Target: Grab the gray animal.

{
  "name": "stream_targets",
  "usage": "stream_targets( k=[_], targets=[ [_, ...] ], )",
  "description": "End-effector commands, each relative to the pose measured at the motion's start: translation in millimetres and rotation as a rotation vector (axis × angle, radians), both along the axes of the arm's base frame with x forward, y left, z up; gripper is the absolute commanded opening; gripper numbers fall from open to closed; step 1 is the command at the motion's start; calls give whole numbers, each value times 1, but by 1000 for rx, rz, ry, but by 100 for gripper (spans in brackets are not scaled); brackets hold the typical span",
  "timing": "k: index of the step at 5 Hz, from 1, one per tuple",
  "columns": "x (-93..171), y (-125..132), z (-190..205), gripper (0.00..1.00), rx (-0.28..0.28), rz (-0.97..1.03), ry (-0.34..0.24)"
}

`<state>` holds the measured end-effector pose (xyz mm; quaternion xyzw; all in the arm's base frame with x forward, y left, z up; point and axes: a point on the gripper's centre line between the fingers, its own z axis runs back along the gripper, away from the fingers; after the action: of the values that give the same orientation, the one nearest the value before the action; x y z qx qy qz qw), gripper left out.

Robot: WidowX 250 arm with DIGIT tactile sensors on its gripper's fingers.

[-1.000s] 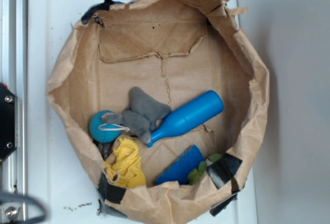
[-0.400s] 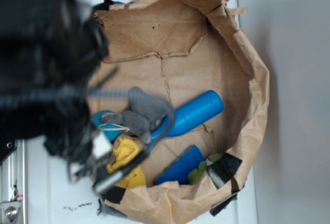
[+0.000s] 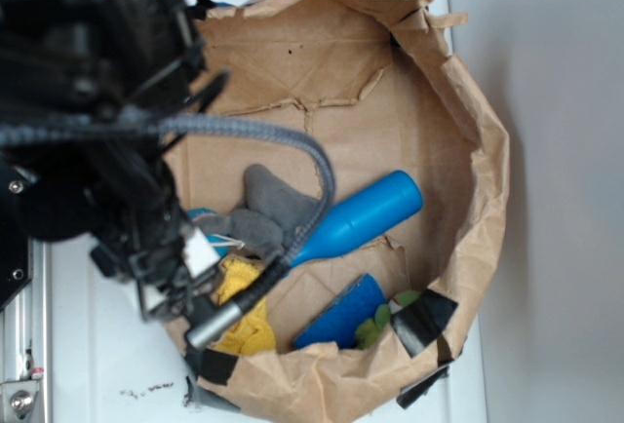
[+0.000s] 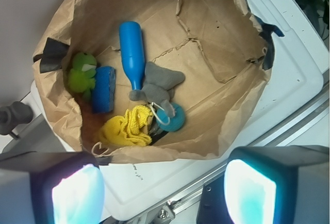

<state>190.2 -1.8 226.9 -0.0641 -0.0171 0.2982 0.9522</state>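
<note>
The gray animal (image 3: 275,207) (image 4: 158,83) lies flat on the floor of a cut-down brown paper bag (image 3: 485,155) (image 4: 219,97). It rests against the neck of a blue bottle (image 3: 363,216) (image 4: 131,44), and its white string loop lies over a teal ball (image 4: 174,119). My gripper (image 4: 164,193) is open, its two glowing pads wide apart with nothing between them. It hovers high over the white surface just outside the bag's rim, well away from the animal. In the exterior view the black arm (image 3: 97,140) covers the bag's left side and hides the fingers.
A crumpled yellow cloth lies beside the ball. A blue block (image 4: 104,90) (image 3: 341,313) and a green toy (image 4: 82,73) sit by the bag wall. Black tape patches (image 3: 424,321) hold the bag. A metal rail (image 4: 175,208) runs under the gripper.
The arm has swung in from the left, from out of view to over the bag's left side. The toys in the bag have not moved.
</note>
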Motion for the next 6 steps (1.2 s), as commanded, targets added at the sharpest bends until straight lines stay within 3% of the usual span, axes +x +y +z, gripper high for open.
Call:
stream_targets(
  k=[1,2,3,4,5,6],
  targets=[
    [0,7,4,100,2,25,-19],
    [27,16,-44,100,60,93,12],
    [49,25,-67,100,94,182,-24],
    [58,27,-80,100,54,126,-32],
    [55,25,-96,100,110,49,-93],
    [54,28,-109,100,135,35,-92]
  ],
)
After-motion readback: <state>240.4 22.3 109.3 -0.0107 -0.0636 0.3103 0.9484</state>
